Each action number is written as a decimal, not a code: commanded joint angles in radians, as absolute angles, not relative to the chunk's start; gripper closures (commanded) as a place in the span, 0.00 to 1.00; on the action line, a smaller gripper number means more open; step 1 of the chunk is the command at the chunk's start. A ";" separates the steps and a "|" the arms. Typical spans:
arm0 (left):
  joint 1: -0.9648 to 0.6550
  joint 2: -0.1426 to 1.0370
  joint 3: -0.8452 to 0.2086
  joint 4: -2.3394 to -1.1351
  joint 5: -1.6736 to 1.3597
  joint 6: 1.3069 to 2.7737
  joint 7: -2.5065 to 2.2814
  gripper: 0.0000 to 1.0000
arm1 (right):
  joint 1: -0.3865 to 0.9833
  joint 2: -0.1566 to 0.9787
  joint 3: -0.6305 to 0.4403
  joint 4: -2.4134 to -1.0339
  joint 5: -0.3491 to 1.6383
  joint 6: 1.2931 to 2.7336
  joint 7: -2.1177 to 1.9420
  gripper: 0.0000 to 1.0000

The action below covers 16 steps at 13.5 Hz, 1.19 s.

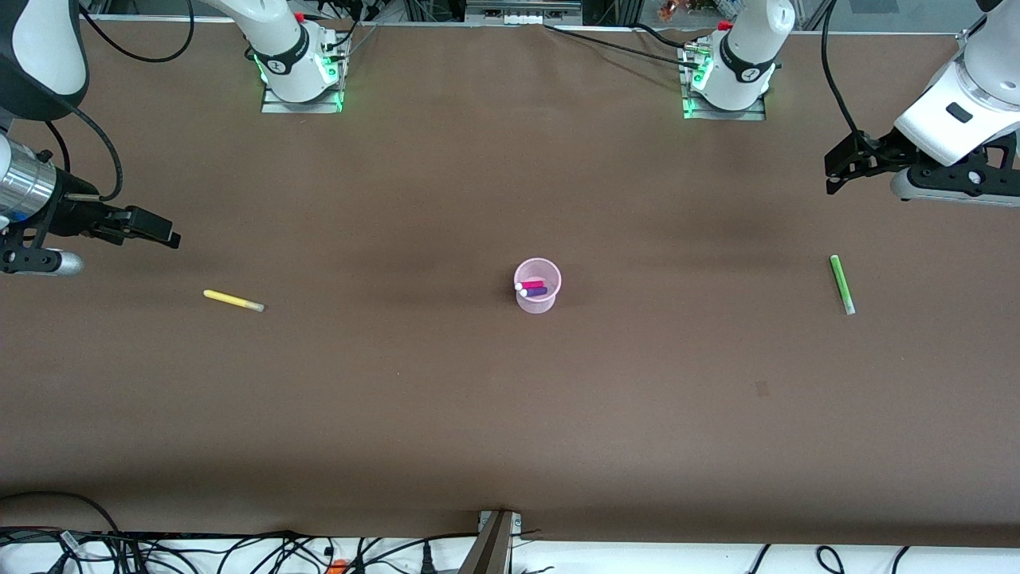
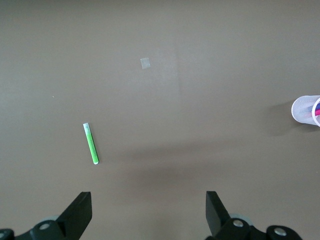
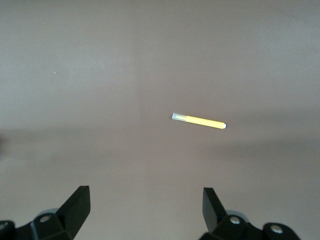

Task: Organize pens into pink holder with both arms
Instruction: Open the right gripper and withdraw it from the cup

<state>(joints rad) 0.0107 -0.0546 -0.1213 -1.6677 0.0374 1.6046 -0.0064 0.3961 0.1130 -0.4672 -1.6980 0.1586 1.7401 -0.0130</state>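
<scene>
The pink holder (image 1: 538, 285) stands upright mid-table with the magenta pen (image 1: 532, 284) and the purple pen (image 1: 535, 292) inside it; its rim also shows in the left wrist view (image 2: 306, 110). The yellow pen (image 1: 233, 300) lies flat toward the right arm's end, seen too in the right wrist view (image 3: 199, 121). The green pen (image 1: 841, 284) lies flat toward the left arm's end, seen too in the left wrist view (image 2: 90, 144). My left gripper (image 1: 833, 171) is open and empty, up in the air over bare table near the green pen. My right gripper (image 1: 163, 232) is open and empty, up over bare table near the yellow pen.
The brown table (image 1: 510, 414) has a small pale patch (image 1: 761, 388), which also shows in the left wrist view (image 2: 145, 63). The arm bases (image 1: 301, 72) stand along the edge farthest from the front camera. Cables and a bracket (image 1: 496, 542) lie past the nearest edge.
</scene>
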 commanded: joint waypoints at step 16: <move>0.003 -0.038 -0.123 -1.634 0.060 1.572 -0.023 0.00 | 0.203 0.097 -0.272 -1.666 0.078 1.690 -0.009 0.01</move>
<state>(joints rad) 0.0107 -0.0545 -0.1216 -1.6677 0.0374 1.5939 -0.0111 0.2881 0.1113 -0.3598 -1.6747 0.1026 1.7085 -0.0128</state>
